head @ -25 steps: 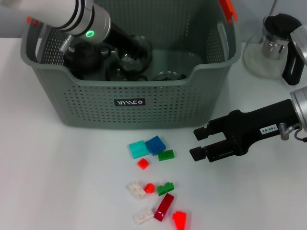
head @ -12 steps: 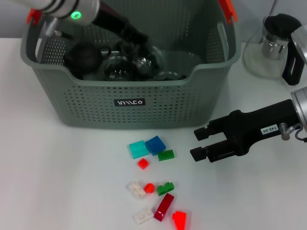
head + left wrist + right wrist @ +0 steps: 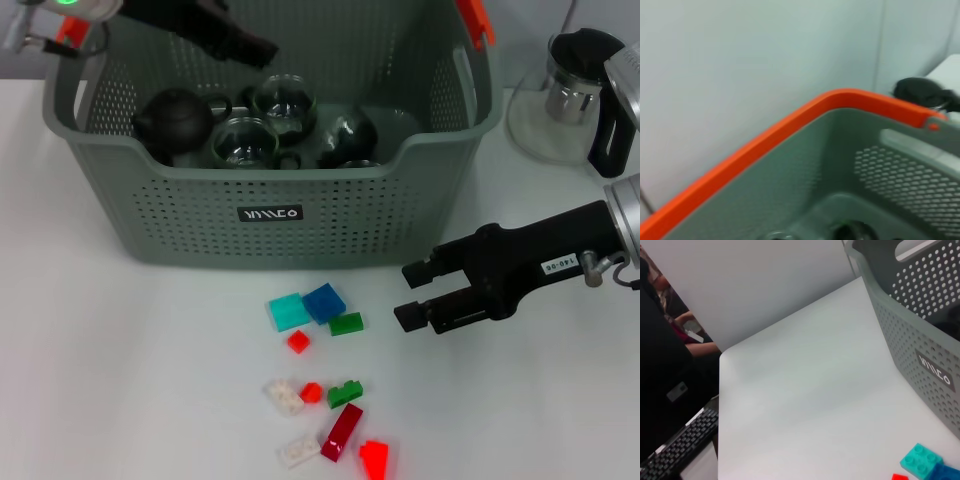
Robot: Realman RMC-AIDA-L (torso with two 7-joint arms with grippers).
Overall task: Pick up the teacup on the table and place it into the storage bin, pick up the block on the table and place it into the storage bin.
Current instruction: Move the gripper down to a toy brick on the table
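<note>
- Grey-green storage bin (image 3: 300,215) on the table (image 3: 120,380) already holds glass teacups (image 3: 284,101).
- Blocks (image 3: 322,302) lie before it, unpicked.
- Right gripper (image 3: 410,295): beside them, fingers apart, empty.
- Left gripper (image 3: 245,45): above bin; finger state indiscernible.

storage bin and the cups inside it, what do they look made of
The storage bin looks like matte moulded plastic, judging by its regular perforations. The clear cups look like glass: see-through with bright glints. The dark teapot could be glazed ceramic; uncertain.
</note>
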